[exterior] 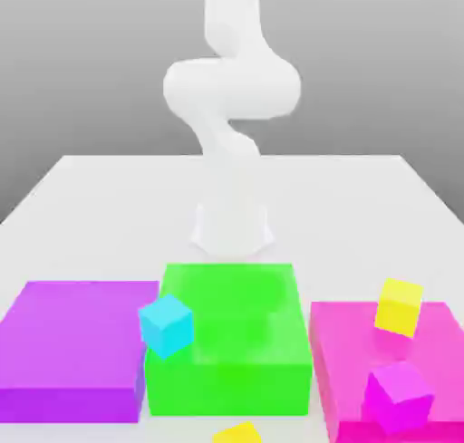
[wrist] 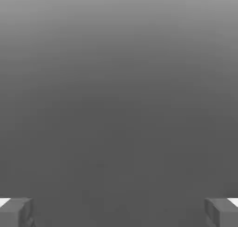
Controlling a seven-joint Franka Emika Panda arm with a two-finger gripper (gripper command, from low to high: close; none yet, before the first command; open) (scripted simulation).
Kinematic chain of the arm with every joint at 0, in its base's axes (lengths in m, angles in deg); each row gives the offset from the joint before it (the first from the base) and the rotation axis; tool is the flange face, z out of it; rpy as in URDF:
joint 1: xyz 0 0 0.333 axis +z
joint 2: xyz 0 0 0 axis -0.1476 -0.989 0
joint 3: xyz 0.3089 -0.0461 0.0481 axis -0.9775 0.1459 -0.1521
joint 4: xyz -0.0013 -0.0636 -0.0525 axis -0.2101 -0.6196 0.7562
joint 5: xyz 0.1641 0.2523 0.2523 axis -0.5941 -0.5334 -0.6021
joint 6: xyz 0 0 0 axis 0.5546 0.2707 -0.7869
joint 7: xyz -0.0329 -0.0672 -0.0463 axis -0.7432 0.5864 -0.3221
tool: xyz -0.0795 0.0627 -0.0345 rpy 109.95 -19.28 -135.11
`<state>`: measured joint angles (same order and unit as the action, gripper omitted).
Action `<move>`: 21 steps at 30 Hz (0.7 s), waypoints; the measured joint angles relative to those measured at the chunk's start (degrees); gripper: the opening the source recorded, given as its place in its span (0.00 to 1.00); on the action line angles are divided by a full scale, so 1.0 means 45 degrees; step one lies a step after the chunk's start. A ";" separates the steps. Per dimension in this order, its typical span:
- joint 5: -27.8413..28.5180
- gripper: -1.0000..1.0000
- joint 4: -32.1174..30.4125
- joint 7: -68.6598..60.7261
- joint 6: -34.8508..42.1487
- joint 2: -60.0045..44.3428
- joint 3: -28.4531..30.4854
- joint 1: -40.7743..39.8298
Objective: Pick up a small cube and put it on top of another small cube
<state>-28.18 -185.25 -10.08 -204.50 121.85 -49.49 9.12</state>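
Note:
A small bright-yellow cube (exterior: pixel 399 306) rests tilted on the pink flat block (exterior: pixel 349 337) at the exterior view's right. A look-alike yellow cube (exterior: pixel 238 432) lies at the near edge, in front of the green block, partly cut off by the frame. In the hand view my gripper (wrist: pixel 119 212) is open, its fingertips (wrist: pixel 16 213) far apart with nothing between them and a plain grey backdrop behind. The white arm (exterior: pixel 231 115) rises from its base behind the green block and leaves the exterior view at the top.
Three flat blocks stand in a row: purple (exterior: pixel 72 346), green (exterior: pixel 227 341), pink. A cyan cube (exterior: pixel 166 324) sits at the green block's left front corner. A magenta-purple cube (exterior: pixel 399 396) sits on the pink block's near part. The white table (exterior: pixel 91 197) stretches behind.

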 joint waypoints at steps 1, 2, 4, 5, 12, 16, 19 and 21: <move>0.0019 0.50 0.0005 -0.0169 -0.0150 -0.0501 0.0046 0.0063; 0.0035 0.50 0.0010 -0.0334 -0.0293 -0.0983 0.0092 0.0123; 0.0053 0.50 0.0021 -0.0664 -0.0572 -0.1920 0.0178 0.0230; 0.0058 0.50 0.0026 -0.0830 -0.0709 -0.2384 0.0223 0.0284; -0.0024 0.50 0.0060 -0.2070 -0.1670 -0.5616 0.0488 0.0584; -0.0149 0.50 0.0081 -0.2834 -0.2217 -0.7463 0.0570 0.0684; -0.0252 0.50 0.0096 -0.3413 -0.2627 -0.8850 0.0575 0.0721; -0.0312 0.50 0.0107 -0.3793 -0.2900 -0.9773 0.0545 0.0707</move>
<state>-29.58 -184.77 -27.15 -217.55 77.87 -47.04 12.30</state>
